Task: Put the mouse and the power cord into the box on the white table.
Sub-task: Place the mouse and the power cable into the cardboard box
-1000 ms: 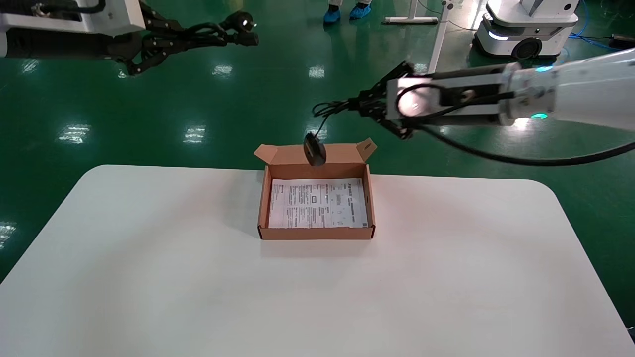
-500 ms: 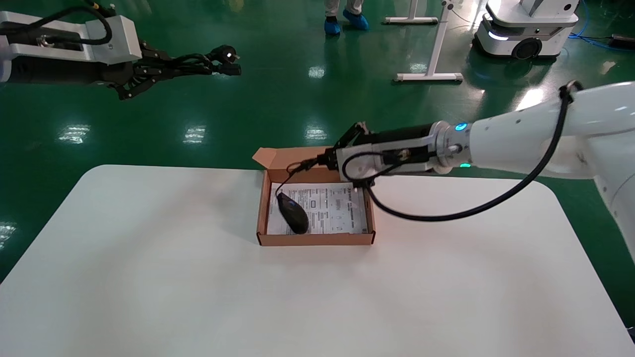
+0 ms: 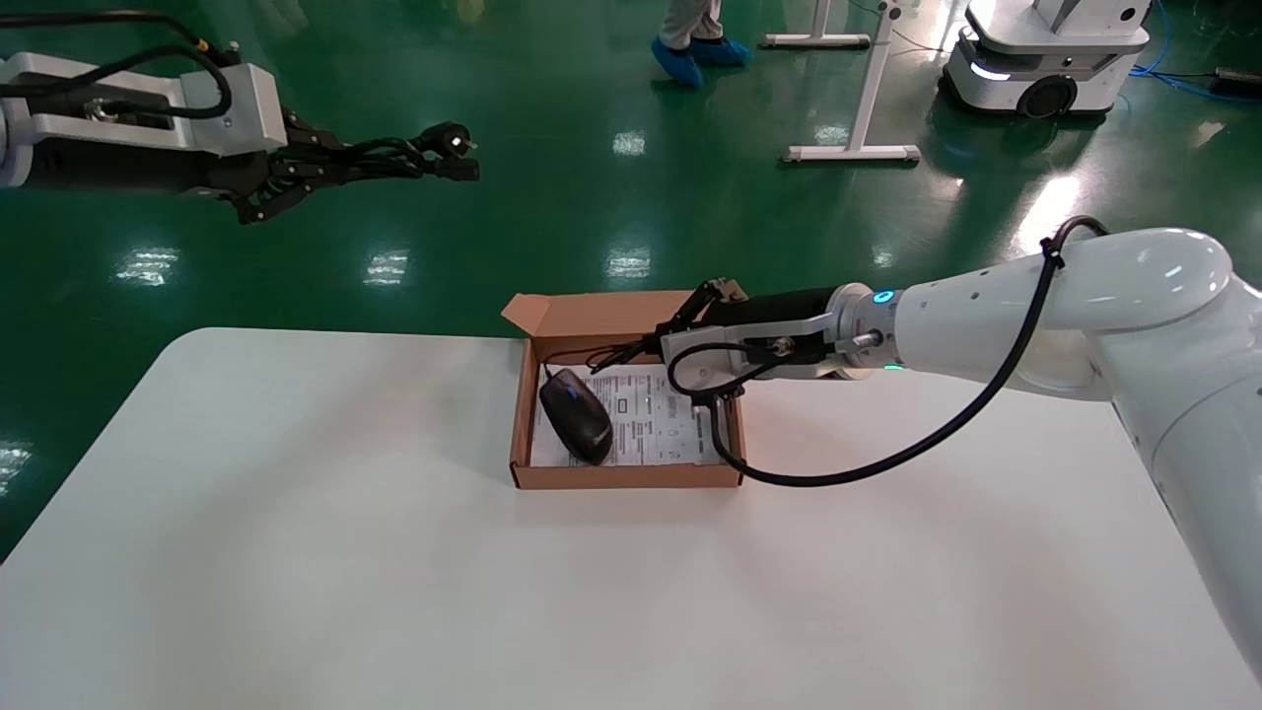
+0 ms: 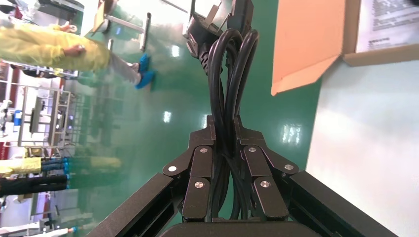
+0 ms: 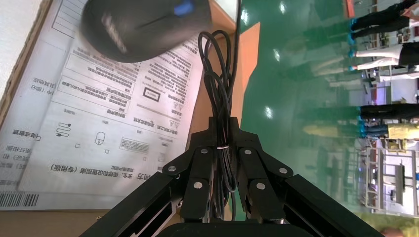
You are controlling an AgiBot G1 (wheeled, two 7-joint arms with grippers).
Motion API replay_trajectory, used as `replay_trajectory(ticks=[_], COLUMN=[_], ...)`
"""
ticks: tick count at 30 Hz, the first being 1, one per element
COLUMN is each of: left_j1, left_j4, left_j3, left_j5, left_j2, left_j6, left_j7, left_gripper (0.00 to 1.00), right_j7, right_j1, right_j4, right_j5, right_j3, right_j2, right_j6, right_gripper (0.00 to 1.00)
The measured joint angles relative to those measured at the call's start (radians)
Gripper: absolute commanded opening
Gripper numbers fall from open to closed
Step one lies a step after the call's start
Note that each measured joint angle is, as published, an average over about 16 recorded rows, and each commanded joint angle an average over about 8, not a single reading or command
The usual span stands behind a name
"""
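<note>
Green shop floor surrounds the white table (image 3: 296,552), where the box (image 3: 626,475) holds the mouse (image 3: 576,417) on its printed sheet (image 3: 656,429). Low over the box's far right part, the right gripper (image 3: 646,347) pinches the mouse's bundled cable (image 5: 220,98). Well off to the far left, apparently beyond the table edge, the left gripper (image 3: 296,170) clamps the power cord (image 3: 414,158), its plug toward the box.

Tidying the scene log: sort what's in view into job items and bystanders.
Job:
mouse, in the box
power cord, in left hand
right hand, gripping the mouse's cable
white table

Bystanders:
other robot
person's blue shoe covers
white stand
</note>
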Motion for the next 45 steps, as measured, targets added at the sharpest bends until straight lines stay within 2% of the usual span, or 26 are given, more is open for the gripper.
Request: replay_trajectory(ticks=[16,24,34,39,45], left_j1=[0.014,0.081,0.184,0.223,0.26], left_j4=[0.025,0.027,0.039,0.027,-0.009], left_j3=[0.021,0.031,0.021,0.017,0.02], left_j5=[0.027,0.036,0.02,0.011,0.002], left_j2=[0.03,0.111,0.26,0.311,0.338], left_j6=[0.063,0.095,-0.052,-0.127,-0.154], left_j7=[0.051,0.115,0.166,0.173,0.166], left_gripper=[0.0,0.0,0.0,0.0,0.0], right_j7=[0.048,0.055,0.036,0.023,0.01], right_j1=[-0.004,0.052,0.136,0.151,0.151], right_j4=[0.03,-0.032,-0.126,-0.148,-0.165], right_j5=[0.025,0.029,0.031,0.038,0.049], right_j3=[-0.054,-0.064,-0.06,-0.055,-0.047], right_j2=[0.013,0.098,0.247,0.282,0.302], right_j6=[0.046,0.021,-0.039,-0.041,-0.028], right_gripper=[1.0,1.0,1.0,1.0,1.0])
